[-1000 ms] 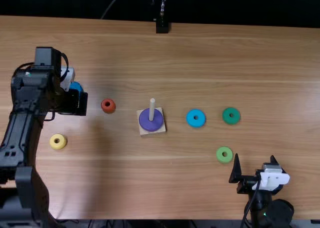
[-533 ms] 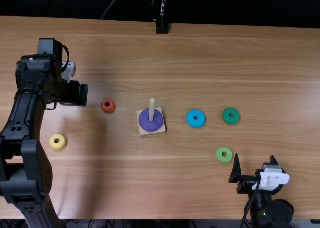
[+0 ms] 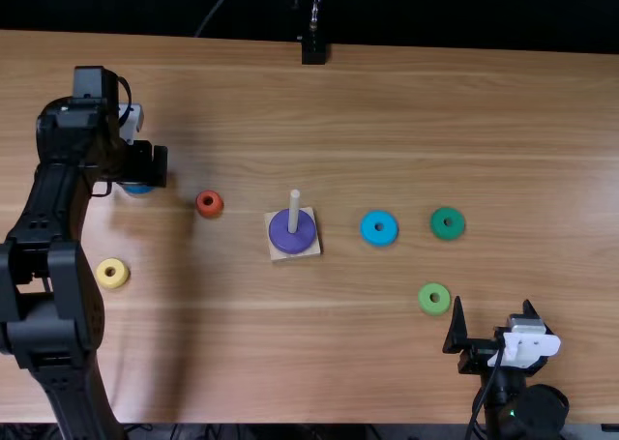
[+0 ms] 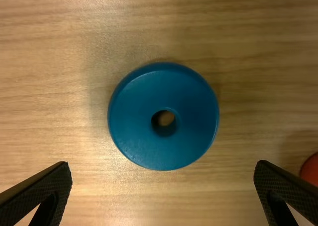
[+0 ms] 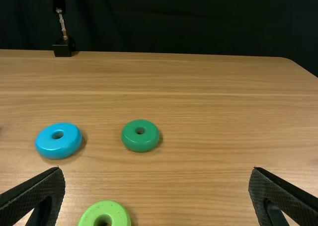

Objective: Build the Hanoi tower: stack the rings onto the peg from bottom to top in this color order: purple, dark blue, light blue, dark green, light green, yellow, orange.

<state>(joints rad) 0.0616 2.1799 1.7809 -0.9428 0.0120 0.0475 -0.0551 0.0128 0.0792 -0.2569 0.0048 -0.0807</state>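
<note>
Dark blue ring [image 4: 191,116], left claw [image 3: 141,169] above it

Top view, upper left: the left gripper [image 3: 147,164] largely hid the dark blue ring [image 3: 137,189]. Edges cropped the orange-red ring [image 4: 311,170] (left wrist view, lower right) and light green ring [image 5: 105,207] (right, bottom).

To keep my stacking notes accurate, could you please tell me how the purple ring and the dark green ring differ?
The purple ring sits around the peg, while the dark green ring lies on the bare table. The purple ring also looks wider than the dark green one. Both are round and lie flat.
</note>
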